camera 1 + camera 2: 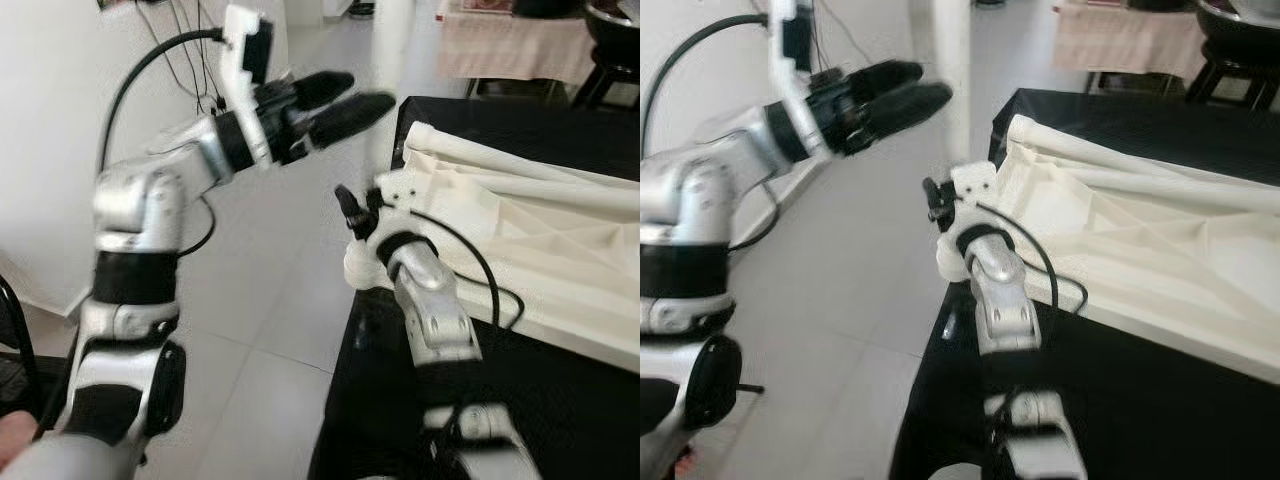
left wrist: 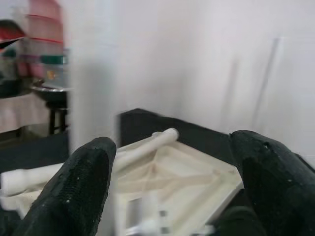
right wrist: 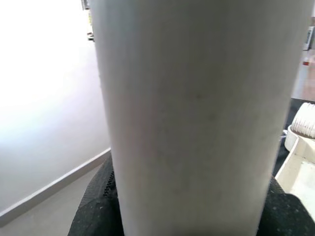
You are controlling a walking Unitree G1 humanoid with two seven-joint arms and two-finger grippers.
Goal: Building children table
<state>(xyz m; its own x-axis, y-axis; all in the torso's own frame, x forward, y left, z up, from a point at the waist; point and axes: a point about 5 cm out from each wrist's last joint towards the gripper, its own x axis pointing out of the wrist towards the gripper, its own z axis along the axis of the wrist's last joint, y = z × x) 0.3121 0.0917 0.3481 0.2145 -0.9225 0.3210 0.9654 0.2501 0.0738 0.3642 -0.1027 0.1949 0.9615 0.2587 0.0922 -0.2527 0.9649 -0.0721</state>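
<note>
Your right gripper (image 3: pixel 192 216) grips an upright white table leg (image 3: pixel 197 113) at the near corner of the upturned cream tabletop (image 1: pixel 520 240), which lies on a black surface (image 1: pixel 560 420). Your left gripper (image 1: pixel 335 105) hangs open, just beside the leg. Judge assembly early: further legs (image 1: pixel 520 160) lie loose on the tabletop.

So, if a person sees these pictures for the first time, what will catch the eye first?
Probably the white table leg, standing upright at the corner of the cream tabletop, which lies upside down on a black surface. The right tool grips this leg low down. The left tool hangs open in the air beside the leg, not touching it.
</note>
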